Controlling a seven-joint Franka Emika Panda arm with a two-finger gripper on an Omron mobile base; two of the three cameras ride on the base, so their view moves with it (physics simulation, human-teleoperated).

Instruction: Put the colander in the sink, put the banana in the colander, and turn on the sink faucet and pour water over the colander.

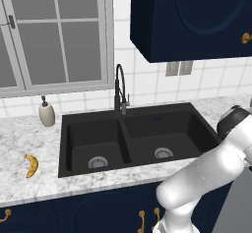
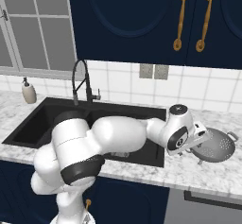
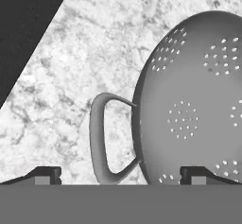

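Three views, one kitchen counter, listed as we find it.

Item one: the colander (image 2: 216,145), silver-grey and perforated, stands on the marble counter (image 2: 198,171) at the right of the right base view, beyond the sink's right rim. We judge step one not yet done, since it sits outside both basins.

Item two: the gripper (image 3: 120,176). In the hand view its two dark finger tips rise at the bottom edge, spread wide, with the colander's loop handle (image 3: 100,138) and the near rim between them. Nothing is clamped; the jaws stand fully apart and hold nothing. We read this placement as a line-up on the handle side for a grasp.

Item three: the banana (image 1: 31,165), yellow, lies on the counter at the lower left of the left base view, left of the sink (image 1: 138,138) and well apart from the colander.

Item four: the sink faucet (image 1: 120,89), black gooseneck, rises behind the divider; no stream is visible. A beige soap dispenser (image 1: 47,113) stands to its left.

Differences between views: the left base view gives the banana and both drains; the right base view gives the colander on the counter and the arm reaching toward it, though whether the fingers touch metal is probably not decidable there; the hand view gives the handle framed by the tips.
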